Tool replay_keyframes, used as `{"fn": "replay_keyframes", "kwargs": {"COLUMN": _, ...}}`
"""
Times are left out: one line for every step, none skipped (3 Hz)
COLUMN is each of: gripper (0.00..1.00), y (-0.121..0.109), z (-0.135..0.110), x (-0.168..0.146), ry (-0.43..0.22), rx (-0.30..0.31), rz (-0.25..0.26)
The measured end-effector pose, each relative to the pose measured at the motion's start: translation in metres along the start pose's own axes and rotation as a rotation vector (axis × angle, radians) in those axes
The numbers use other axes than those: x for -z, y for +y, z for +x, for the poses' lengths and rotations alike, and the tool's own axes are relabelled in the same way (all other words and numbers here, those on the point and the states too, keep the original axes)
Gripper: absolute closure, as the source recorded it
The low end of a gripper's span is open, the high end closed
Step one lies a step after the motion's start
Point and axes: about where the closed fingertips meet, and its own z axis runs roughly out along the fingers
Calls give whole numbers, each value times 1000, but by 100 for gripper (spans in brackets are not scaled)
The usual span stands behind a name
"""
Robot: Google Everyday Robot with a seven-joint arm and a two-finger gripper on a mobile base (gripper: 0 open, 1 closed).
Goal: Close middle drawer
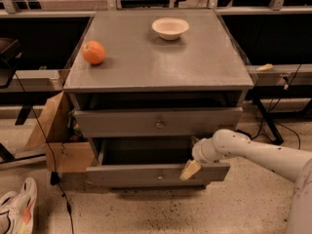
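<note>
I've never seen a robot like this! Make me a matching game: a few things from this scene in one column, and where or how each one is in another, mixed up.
Things:
1. orange
2. bowl
3. middle drawer
4. claw

Places or states:
A. pulled out
B. at the open drawer's front, right of its knob
C. on the cabinet top, left side
D. on the cabinet top, towards the back

Pairs: 1-C, 2-D, 3-A, 4-B
</note>
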Motion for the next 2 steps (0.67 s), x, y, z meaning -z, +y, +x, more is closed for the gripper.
{"fn": "replay_keyframes", "kwargs": {"gripper": 0, "y": 7, "z": 8, "x": -4, "ry": 6, "rx": 2, "rz": -10}}
{"fn": "replay_keyframes", "kwargs": {"gripper": 19, "y": 8, "z": 14, "x": -6, "ry": 16, "rx": -6, "rz": -5}}
